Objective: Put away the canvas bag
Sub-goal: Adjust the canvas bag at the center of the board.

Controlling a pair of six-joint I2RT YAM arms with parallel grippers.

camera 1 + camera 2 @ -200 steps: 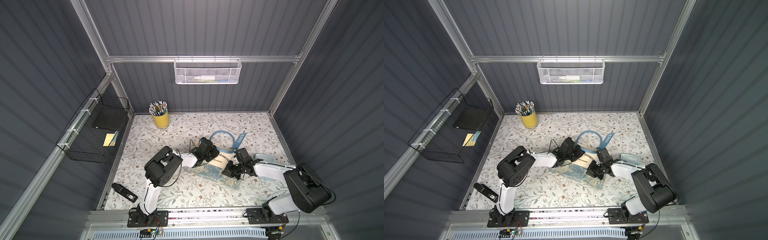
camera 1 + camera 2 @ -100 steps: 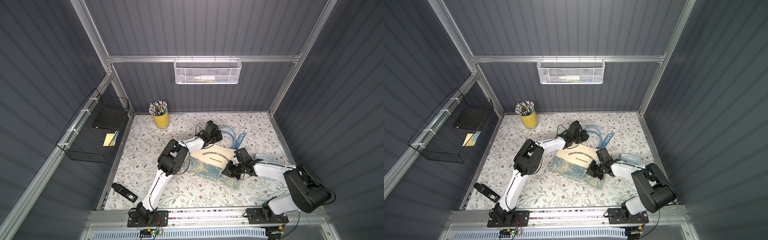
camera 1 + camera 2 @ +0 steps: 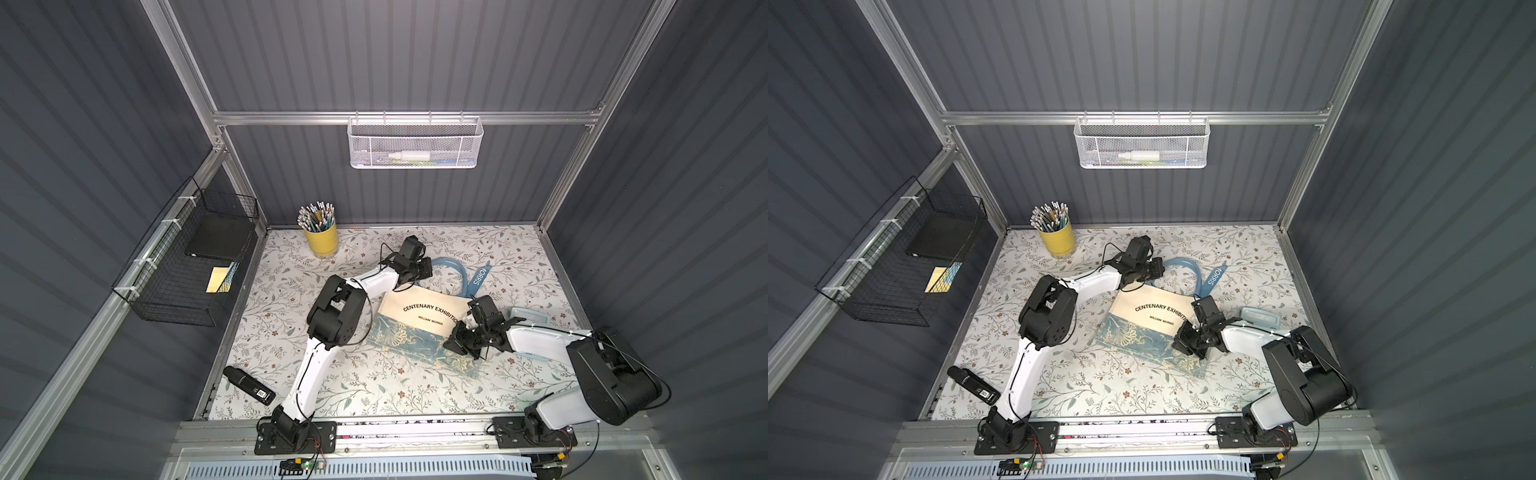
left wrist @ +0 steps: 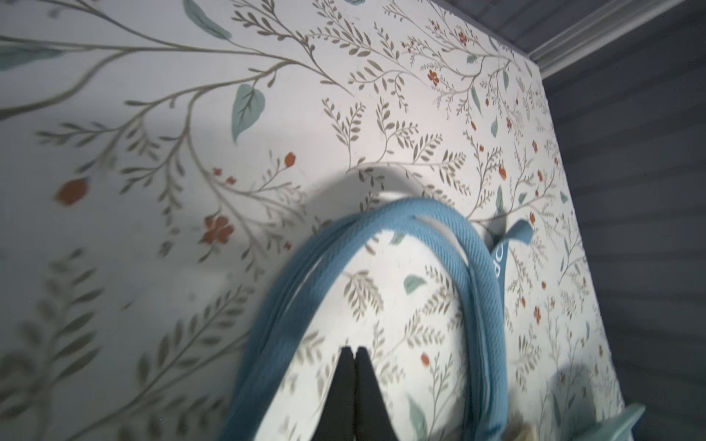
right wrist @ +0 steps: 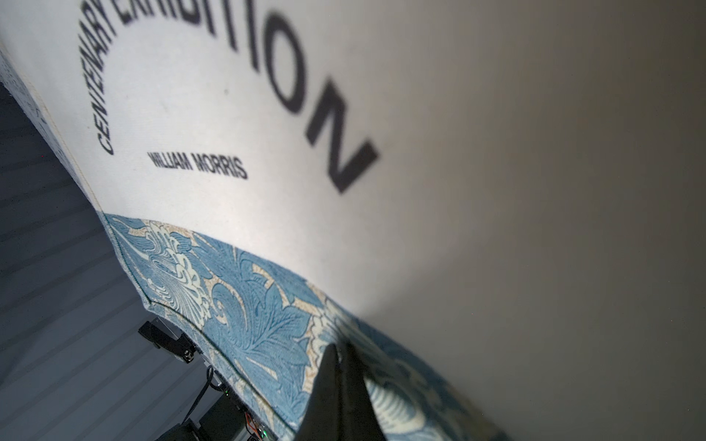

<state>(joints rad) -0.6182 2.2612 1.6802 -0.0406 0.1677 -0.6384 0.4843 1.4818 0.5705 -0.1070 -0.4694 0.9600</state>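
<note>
The canvas bag (image 3: 415, 320) (image 3: 1144, 320) lies flat on the floral table in both top views, cream with black lettering up and a blue floral band toward the front. Its light-blue handles (image 3: 453, 272) (image 4: 473, 248) curl out past the far edge. My left gripper (image 3: 426, 266) (image 3: 1158, 268) (image 4: 353, 349) is shut and empty, its tips inside the handle loop without touching it. My right gripper (image 3: 451, 345) (image 3: 1179, 340) (image 5: 340, 345) is shut, with its tips against the bag's floral band near the right edge.
A yellow pencil cup (image 3: 321, 239) stands at the back left. A black wire basket (image 3: 187, 266) hangs on the left wall and a white mesh basket (image 3: 414, 143) on the back wall. A black device (image 3: 248, 384) lies front left, a pale-blue case (image 3: 528, 318) right of the bag.
My left arm has swung from over the bag's middle out to its far edge by the handles, uncovering the lettering. The right arm has stayed where it was.
</note>
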